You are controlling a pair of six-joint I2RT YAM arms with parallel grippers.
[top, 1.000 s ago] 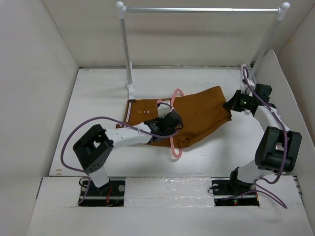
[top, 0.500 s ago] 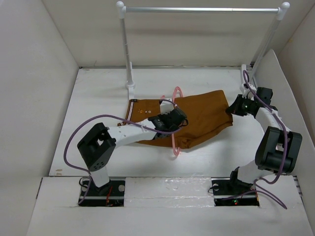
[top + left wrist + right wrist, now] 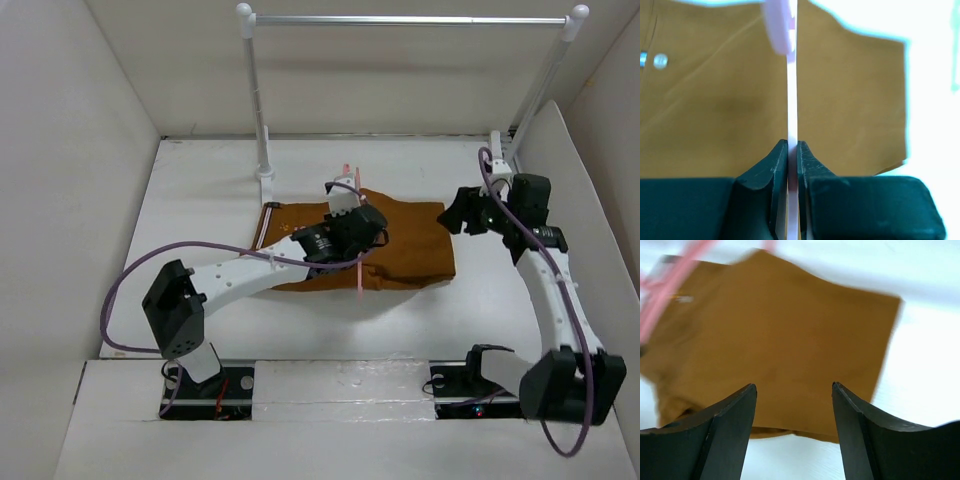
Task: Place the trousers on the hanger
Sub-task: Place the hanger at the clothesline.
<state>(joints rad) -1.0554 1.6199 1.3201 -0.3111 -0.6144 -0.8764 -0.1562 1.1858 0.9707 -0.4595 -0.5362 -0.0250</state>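
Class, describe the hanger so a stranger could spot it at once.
Before the silver rail, brown trousers lie on the white table. The hanger stands edge-on across them, pinched in the left gripper. Unlike the metal rail, it is thin pink plastic.

The trousers (image 3: 410, 245) were matt woven cloth, soft-looking and faintly creased, with 2 small shiny studs (image 3: 660, 61) that looked like metal. The hanger (image 3: 792, 90) was thin, smooth plastic with a slight gloss. My left tool (image 3: 792, 150) and right tool (image 3: 794, 390) were dull black and plastic-looking, with a faint sheen along the edges. The desk (image 3: 200, 200) was smooth, matt white. The rail (image 3: 400, 18) looked like bright metal, on glossy white posts (image 3: 262, 130).
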